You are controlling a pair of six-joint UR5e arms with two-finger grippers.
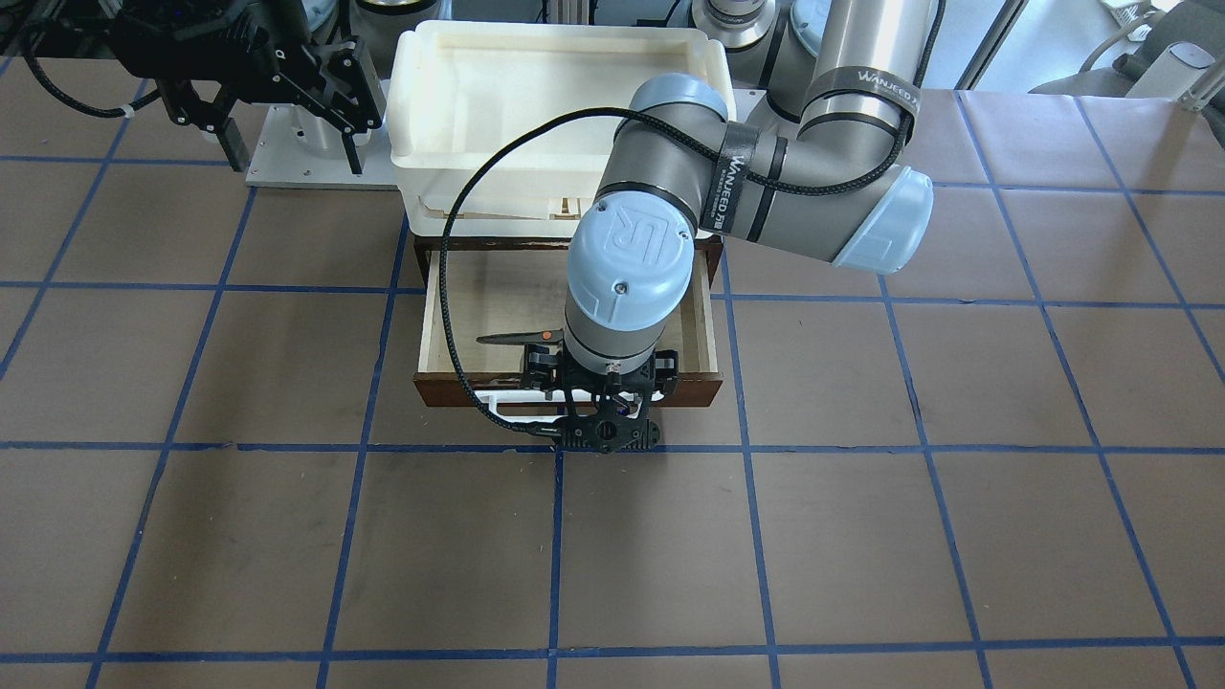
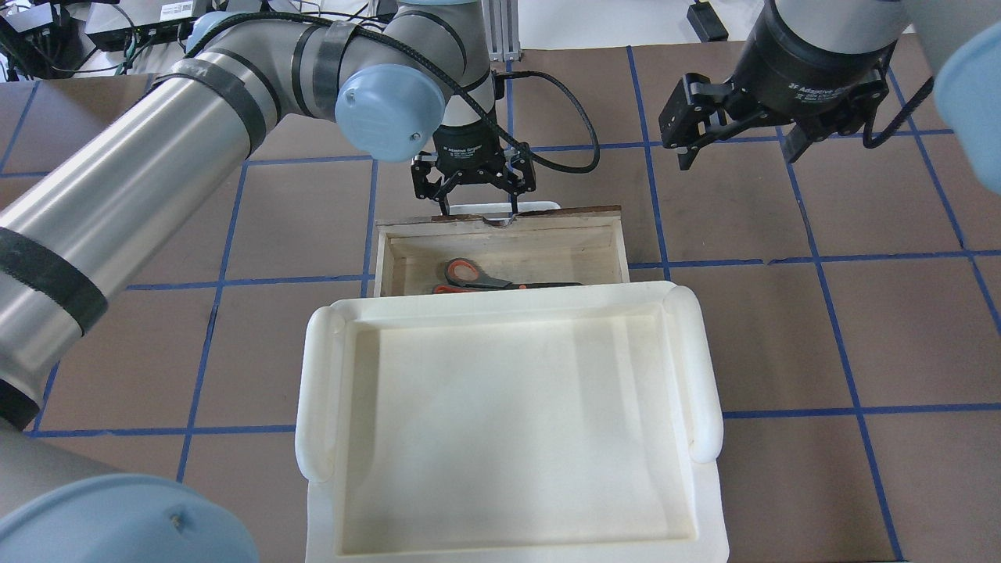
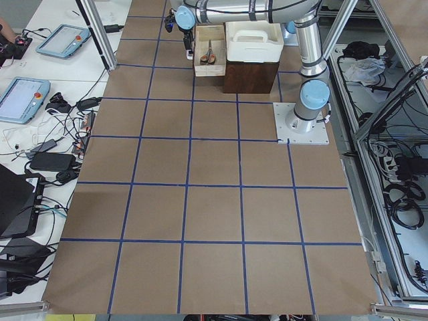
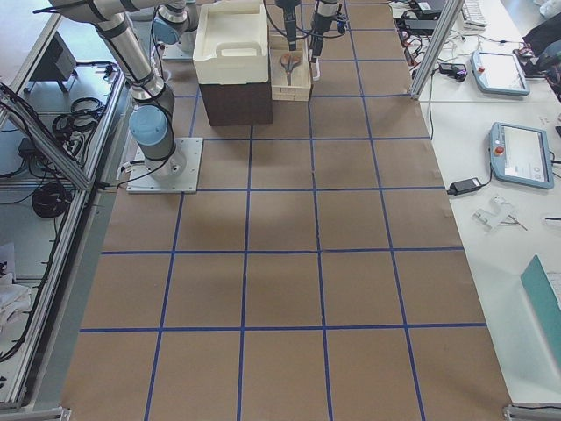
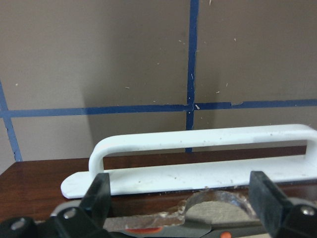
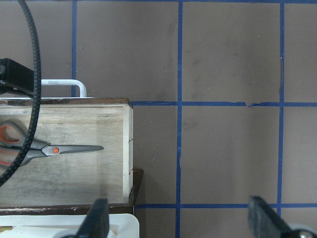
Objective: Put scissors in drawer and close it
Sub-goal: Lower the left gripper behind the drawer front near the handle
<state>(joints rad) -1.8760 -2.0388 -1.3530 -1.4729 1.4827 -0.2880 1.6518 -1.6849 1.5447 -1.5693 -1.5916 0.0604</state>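
Grey scissors (image 2: 489, 282) near left claw (image 2: 478, 213)

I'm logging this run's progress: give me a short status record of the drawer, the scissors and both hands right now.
drawer: pulled out, open
scissors: lying flat inside the drawer
left hand: open, holding nothing, at the drawer's front edge by the white handle
right hand: open, holding nothing, off to the side above the table
tray: sits on top, above the drawer
left to do: close the drawer
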